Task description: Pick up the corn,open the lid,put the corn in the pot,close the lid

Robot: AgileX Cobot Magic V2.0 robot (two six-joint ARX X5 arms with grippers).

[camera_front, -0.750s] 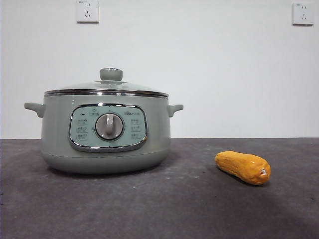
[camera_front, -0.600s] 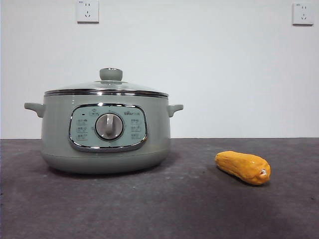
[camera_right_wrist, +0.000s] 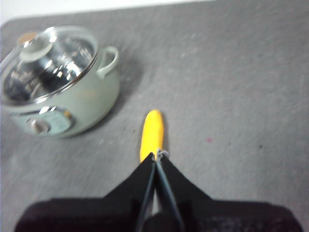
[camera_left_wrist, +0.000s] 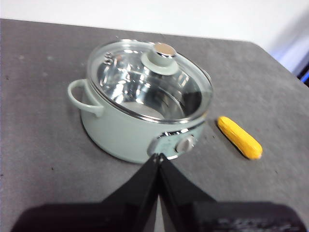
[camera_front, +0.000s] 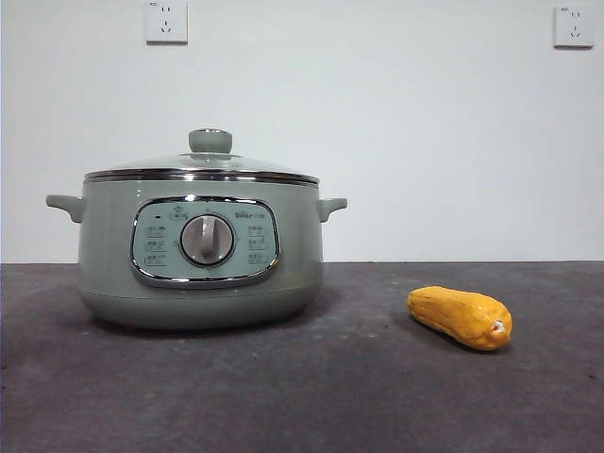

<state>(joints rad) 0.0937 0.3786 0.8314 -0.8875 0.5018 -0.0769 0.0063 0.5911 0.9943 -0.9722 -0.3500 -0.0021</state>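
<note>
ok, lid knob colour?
Sage green, matching the pot; the lid knob shows best in the front view.

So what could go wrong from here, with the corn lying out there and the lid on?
The corn is rounded and lies loose on the table, so it might roll or slip as the right gripper, jaws shut now, closes on it. The glass lid still covers the pot; its small knob could slip from the left gripper.

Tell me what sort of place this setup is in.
Probably a lab or test bench staged as a kitchen: a bare white wall with sockets, a dark grey table, and only the pot and the corn set out.
</note>
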